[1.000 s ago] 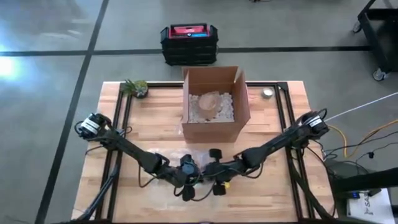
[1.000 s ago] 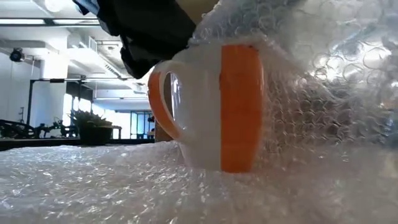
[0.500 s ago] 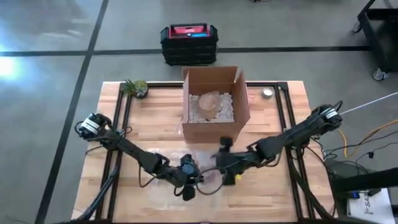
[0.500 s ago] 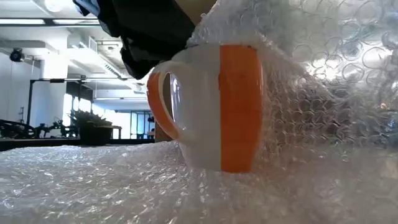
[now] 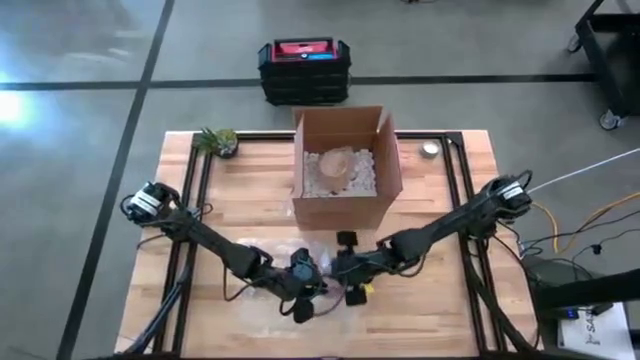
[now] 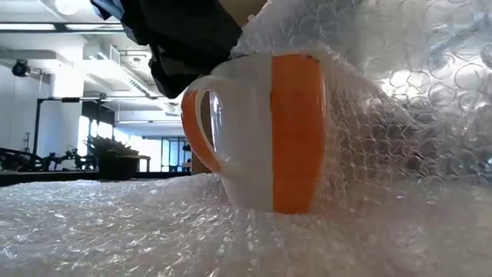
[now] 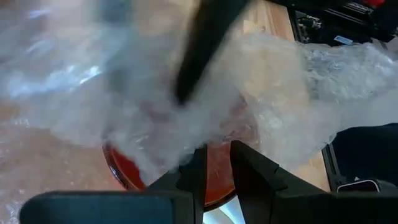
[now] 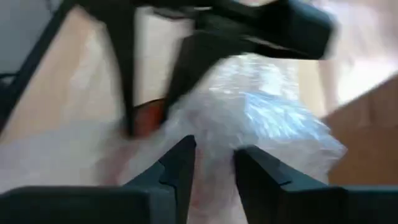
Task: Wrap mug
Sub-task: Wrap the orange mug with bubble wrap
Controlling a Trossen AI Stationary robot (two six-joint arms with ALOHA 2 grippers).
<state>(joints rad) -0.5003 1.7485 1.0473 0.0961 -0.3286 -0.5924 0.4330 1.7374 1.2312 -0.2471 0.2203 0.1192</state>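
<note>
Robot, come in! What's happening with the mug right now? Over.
Left pincer shut on mug rim. Right pincer open, at the bubble wrap draped over one side. Handle side bare. Box sits clear behind.

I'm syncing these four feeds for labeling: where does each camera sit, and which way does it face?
High view: overhead, facing straight down; both arms, table, cardboard box.
Low view: table-top height, facing level across; orange and white mug on bubble wrap, a dark arm above.
Left wrist view: on left arm, left gripper over the mug's rim.
Right wrist view: on right arm, right gripper at the wrap.
Shared: bubble wrap in all four.
</note>
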